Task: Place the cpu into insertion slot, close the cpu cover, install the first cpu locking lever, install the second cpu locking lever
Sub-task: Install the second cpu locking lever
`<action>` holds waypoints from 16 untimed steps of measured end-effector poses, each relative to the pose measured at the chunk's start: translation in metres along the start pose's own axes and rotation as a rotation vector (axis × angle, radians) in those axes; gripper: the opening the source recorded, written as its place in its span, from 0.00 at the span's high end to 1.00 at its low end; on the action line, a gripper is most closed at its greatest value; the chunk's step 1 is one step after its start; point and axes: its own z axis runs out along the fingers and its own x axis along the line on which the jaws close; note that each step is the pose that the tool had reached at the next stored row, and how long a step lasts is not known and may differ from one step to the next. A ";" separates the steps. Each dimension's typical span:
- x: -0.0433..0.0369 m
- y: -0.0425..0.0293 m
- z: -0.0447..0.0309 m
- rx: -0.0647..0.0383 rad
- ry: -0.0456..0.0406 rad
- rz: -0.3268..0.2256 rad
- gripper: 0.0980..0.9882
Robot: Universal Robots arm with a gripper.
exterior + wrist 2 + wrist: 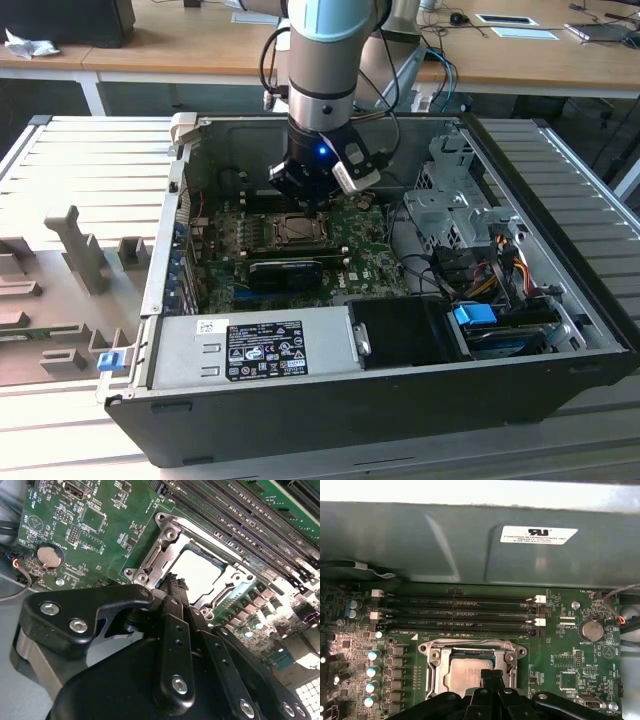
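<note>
- On the exterior view's left, a grey ridged table [90,170] is carrying grey plastic fixtures [75,250], well apart from the work.
- In the middle, an open computer case [560,300] is lying on its side, with a green circuit board [225,265] showing inside it.
- The arm [325,70] is reaching down into the case, and the gripper [312,198] is hanging just above the far edge of the socket.
- The gripper's fingers [175,587] are sitting pressed together with nothing between them, as both wrist views show.
- The cpu [197,572] is lying flat inside the insertion slot [150,562], its pale metal face showing, directly below and just ahead of the fingertips; whether the tips are touching it I cannot tell.
- The cpu cover [470,646] is lying down over the socket, framing the chip through its square window.
- Long black memory slots [460,612] are running just beyond the socket.
- On the exterior view's right, a metal drive cage [450,195] and bundled cables [490,265] are sitting inside the case, well away from the gripper.
</note>
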 end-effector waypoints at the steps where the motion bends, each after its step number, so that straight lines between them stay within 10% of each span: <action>1: 0.0000 0.0000 -0.0013 0.000 -0.0001 0.000 0.99; 16: 0.0004 -0.0097 -0.0091 0.000 -0.0001 0.000 0.99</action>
